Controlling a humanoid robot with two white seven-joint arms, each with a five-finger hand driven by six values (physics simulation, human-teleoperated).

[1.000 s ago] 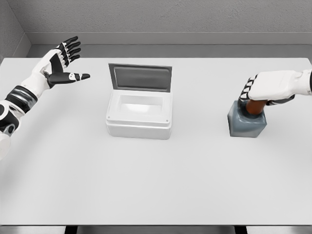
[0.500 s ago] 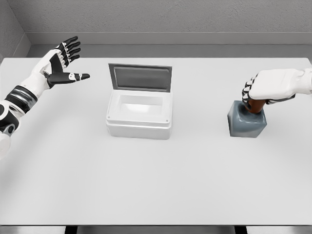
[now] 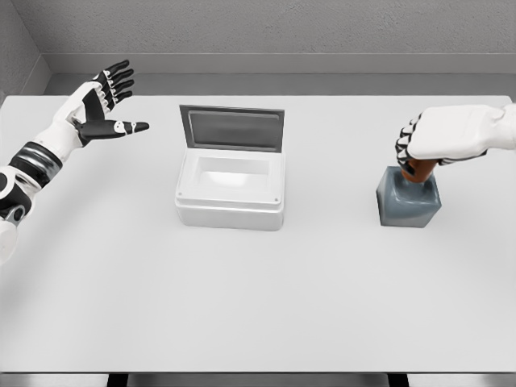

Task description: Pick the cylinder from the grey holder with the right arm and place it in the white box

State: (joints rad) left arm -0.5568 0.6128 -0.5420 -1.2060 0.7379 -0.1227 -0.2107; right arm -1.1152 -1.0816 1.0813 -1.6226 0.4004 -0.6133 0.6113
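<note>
Counter (image 3: 258, 306) is bare white in the near part, nothing sitting there. Mid-depth, L to R: box (image 3: 230, 192) w/ lid (image 3: 232, 129) propped up at the back, so the cavity is facing up and open for a drop-in from above. Well apart to the R, holder (image 3: 408, 198) is standing upright on the counter. Cylinder (image 3: 418, 170), brown, is at the holder top w/ its lower end by the slot, though can't tell how deep it's still in, if at all. Right robot hand (image 3: 439, 137) is sitting over it, fingers (image 3: 405, 145) curled down and clamped on the cylinder's upper part, palm covering the top. A top grip fits here since the holder walls were blocking the sides and it's letting the arm pull straight up. Judging the step as extraction, w/ carry to the box not yet begun. Far L, left robot hand (image 3: 101, 105) is hanging above the counter w/ fingers spread apart, holding nothing, prob parked clear of the box.
</note>
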